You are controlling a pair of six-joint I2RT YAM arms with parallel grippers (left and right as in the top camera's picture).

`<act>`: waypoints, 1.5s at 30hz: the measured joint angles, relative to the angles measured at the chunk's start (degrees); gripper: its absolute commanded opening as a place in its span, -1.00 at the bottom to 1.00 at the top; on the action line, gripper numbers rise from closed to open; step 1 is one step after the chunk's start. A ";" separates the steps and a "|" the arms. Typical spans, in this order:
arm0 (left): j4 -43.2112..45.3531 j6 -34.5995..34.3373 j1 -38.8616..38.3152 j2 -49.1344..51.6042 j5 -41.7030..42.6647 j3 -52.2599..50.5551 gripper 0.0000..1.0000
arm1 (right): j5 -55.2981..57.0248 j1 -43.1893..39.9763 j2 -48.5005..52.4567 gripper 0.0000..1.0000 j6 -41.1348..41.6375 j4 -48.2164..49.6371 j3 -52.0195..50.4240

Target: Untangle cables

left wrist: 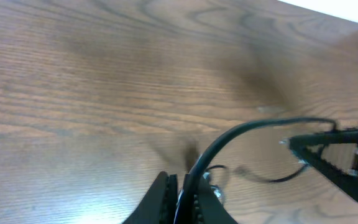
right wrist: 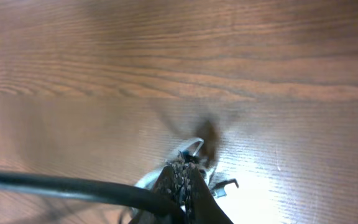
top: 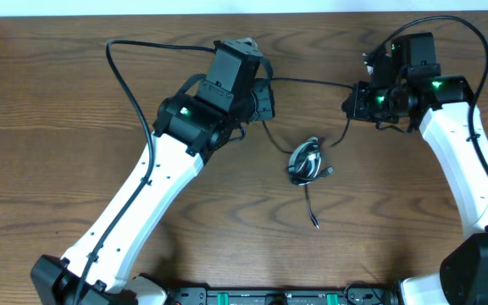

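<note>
A wooden tabletop (top: 58, 102) holds two white robot arms (top: 142, 195). The left jaws and right jaws are each clenched on a black cable (top: 312, 82) stretched between them, which looks like a pulling-apart step. Below it, a small knot (top: 306, 161) of black and white cables lies on the wood. Next, pulling wider should loosen it. The knot's crossings are unreadable.

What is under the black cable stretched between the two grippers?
Bare table directly beneath the black cable; slightly nearer the robot, the bundle of white and black cables lies on the wood. How its strands cross inside is covered.
</note>
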 measured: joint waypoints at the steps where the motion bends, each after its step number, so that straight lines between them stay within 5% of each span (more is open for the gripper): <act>1: -0.13 -0.07 0.04 0.26 -0.26 0.00 -0.67 | -0.90 -0.11 0.00 -0.98 -0.63 -0.07 0.17; 6: -1.07 -0.09 0.48 1.73 -1.46 0.00 -0.38 | -12.11 -2.27 0.04 -0.98 -5.07 -0.98 6.32; 20: -0.94 4.81 1.42 2.67 -1.92 0.00 -0.29 | -11.47 -1.86 -0.17 -0.98 -6.51 -2.10 10.95; 38: -1.27 6.75 8.11 -6.80 -2.54 0.00 0.01 | -2.64 15.58 2.32 -0.98 -2.97 10.14 10.95; 45: 2.19 6.78 17.68 -6.60 -1.03 -0.02 0.02 | -1.66 21.99 8.35 -0.98 1.03 10.36 10.95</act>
